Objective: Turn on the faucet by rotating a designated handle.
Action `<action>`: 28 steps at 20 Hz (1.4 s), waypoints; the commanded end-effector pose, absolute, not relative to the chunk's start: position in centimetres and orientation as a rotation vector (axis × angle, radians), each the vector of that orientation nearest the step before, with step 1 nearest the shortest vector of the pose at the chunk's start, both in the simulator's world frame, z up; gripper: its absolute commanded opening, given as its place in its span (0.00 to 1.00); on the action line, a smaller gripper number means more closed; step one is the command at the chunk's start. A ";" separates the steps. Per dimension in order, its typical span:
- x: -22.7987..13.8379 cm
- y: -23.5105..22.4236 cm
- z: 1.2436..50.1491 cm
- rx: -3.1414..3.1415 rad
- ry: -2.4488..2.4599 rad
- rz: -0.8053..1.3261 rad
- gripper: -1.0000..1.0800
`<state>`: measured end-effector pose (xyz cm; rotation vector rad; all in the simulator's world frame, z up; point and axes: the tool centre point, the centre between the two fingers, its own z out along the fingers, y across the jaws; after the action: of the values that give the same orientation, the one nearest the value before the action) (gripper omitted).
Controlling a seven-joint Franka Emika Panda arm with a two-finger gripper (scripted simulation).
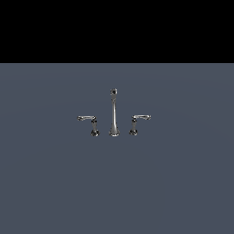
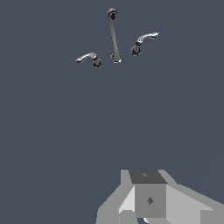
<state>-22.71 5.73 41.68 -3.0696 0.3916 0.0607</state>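
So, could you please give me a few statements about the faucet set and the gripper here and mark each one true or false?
1. The spout stands between the two levers. True.
2. The gripper is clamped on the handle. False: it sits far from the faucet, touching nothing.
3. The handle's arm projects toward the exterior view's left. True.
4. The other lever is taller than the spout. False: the spout is clearly the tallest piece.
5. The arm shows in the exterior view. False: only the faucet set on the grey surface shows there.
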 end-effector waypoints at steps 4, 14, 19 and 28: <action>-21.0 8.0 38.7 -3.044 0.570 0.057 0.00; -17.2 11.7 33.3 -2.972 0.883 0.050 0.00; -15.1 13.1 30.8 -2.925 1.030 0.046 0.00; -11.3 15.0 26.5 -2.832 1.270 0.040 0.00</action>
<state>-11.97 14.70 27.17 -2.8503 1.2303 0.0415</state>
